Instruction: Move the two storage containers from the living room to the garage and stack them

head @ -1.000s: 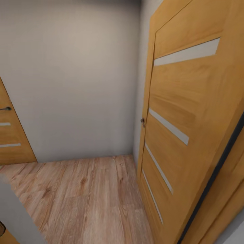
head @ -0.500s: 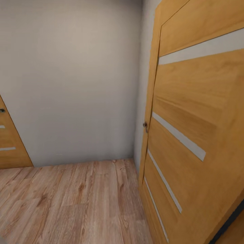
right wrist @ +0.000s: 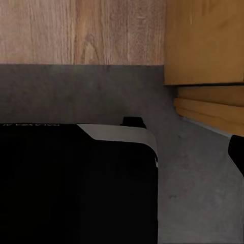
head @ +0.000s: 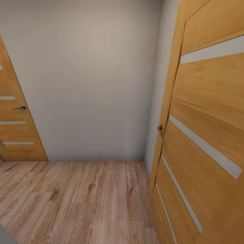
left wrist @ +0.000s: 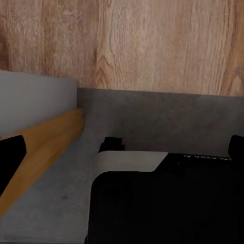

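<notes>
Left claw [left wrist: 122, 152] appears in its wrist view as two dark shapes at opposite edges, one fingertip [left wrist: 11, 161] large and blurred and the other [left wrist: 237, 147] a sliver. From this I cannot tell whether the claw is spread or pressed together. The right claw [right wrist: 237, 152] shows as a single dark tip at the edge of its own wrist view, and its state cannot be told either. Both wrist cameras look down on the robot's black base [left wrist: 168, 203], which has a pale grey band along its upper edge. Under the base lies the floor [left wrist: 152, 114], dark grey rough concrete. Just past the base, the concrete meets the light wood-plank flooring [left wrist: 132, 40] along a straight seam. In the left wrist view a pale wall end [left wrist: 35, 99] and an orange wooden strip [left wrist: 48, 134] lie beside the concrete. In the right wrist view an orange wooden panel [right wrist: 203, 40] stands over the seam, with a stepped wooden edge [right wrist: 208, 109] below it. The head view looks into a small corner of wood-plank flooring closed off by a plain grey-white wall [head: 88, 78]. A slatted wooden door [head: 206, 135] with pale horizontal strips and a small dark handle [head: 160, 129] stands close on the right. A second door [head: 15, 128] of the same make, with a dark lever handle [head: 19, 108], stands on the left against the wall.
</notes>
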Tool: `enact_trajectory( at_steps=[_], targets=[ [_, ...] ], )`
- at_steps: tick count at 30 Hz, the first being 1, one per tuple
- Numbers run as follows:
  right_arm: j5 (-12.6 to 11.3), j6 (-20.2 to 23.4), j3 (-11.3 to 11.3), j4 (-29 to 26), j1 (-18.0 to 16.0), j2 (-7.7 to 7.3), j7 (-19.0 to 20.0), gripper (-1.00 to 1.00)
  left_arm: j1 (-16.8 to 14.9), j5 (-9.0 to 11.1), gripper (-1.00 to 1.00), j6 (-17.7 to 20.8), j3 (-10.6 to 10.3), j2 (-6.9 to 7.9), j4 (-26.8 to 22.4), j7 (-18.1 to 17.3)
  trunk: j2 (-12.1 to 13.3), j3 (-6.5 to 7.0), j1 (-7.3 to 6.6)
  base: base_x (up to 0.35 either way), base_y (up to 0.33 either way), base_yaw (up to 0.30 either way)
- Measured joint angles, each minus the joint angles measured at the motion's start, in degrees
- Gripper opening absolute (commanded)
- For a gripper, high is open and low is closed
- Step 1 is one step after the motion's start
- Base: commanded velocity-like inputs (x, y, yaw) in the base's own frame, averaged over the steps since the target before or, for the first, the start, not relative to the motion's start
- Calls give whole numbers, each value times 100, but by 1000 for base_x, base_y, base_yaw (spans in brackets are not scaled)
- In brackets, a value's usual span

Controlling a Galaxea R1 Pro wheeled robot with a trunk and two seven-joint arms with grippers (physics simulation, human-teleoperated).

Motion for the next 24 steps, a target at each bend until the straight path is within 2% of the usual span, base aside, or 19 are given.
enact_trajectory(
  at_steps=[5, 11, 24],
  targets=[
    [0, 0, -2, 0, 0, 0, 0, 100, 0, 2, 100, 0, -1, -2, 0, 1, -1, 0, 0, 1, 0, 233],
    [-8, 2, 0, 0, 1, 0, 0, 100, -1, -10, 100, 3, 1, -5, 0, -3, 0, 0, 0, 31, 0, 52],
    [-10, 0, 0, 0, 0, -1, 0, 100, -1, -30, 100, 7, -2, 17, 0, -9, -1, 0, -3, 301, 0, 1]
  ],
)
